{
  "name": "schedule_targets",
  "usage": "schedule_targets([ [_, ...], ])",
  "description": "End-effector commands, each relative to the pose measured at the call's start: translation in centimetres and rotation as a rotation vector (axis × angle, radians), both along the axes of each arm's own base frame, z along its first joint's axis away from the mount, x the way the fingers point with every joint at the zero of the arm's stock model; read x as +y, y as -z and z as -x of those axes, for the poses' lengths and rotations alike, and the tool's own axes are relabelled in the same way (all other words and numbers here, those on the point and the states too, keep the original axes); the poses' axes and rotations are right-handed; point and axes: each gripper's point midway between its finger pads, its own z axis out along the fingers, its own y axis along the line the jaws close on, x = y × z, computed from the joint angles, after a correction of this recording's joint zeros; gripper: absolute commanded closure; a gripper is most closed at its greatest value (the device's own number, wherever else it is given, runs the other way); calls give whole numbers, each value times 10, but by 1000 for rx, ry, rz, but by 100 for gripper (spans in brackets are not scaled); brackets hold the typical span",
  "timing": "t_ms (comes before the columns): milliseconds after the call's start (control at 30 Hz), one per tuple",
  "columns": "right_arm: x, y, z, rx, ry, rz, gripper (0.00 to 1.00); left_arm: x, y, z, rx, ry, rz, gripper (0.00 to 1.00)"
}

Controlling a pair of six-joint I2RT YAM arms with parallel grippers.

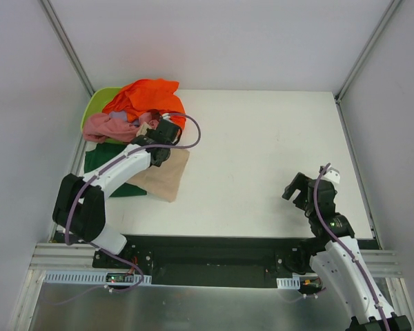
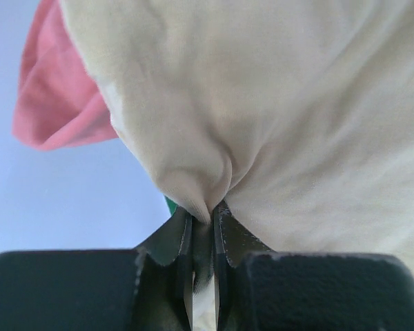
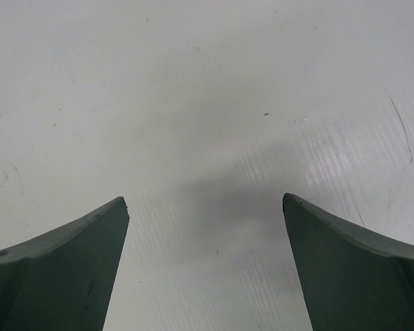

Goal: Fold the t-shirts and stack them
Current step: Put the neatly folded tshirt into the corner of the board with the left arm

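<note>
**Left fingers pinching beige shirt; right fingers spread**

The left gripper is pressed together on a small fold of the beige shirt, with cloth bunched right at the tips. It sits at the near edge of the shirt pile, at the far-left corner of the table. The beige shirt trails toward the arm bases, its left side against the dark green shirt. The pink shirt and orange shirt are heaped behind, over the lime-green tub. Pink also shows left of the beige in the left wrist view. The right gripper has its jaws wide apart and holds nothing. It hangs over the near-right of the table, well apart from the shirts.
</note>
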Motion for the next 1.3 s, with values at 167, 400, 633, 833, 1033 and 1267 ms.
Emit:
schedule_targets([
  [167, -3, -3, -5, -20, 15, 8, 4, 34, -74, 4, -167, -56, -83, 100],
  [400, -3, -2, -5, -8, 8, 19, 4, 41, -105, 3, -212, -57, -125, 100],
  [633, 0, -1, -5, 1, -13, 16, 4, 47, -134, 7, -292, -93, -120, 100],
  [833, 3, -4, -5, -13, -29, 7, 4, 53, -142, 12, -338, -141, -108, 100],
  [1033, 3, -4, -5, -14, -32, 6, 4, 66, -137, 15, -376, -210, -46, 100],
  [1267, 5, -1, -6, -7, -40, 4, 4, 83, -101, 24, -358, -282, 102, 100],
])
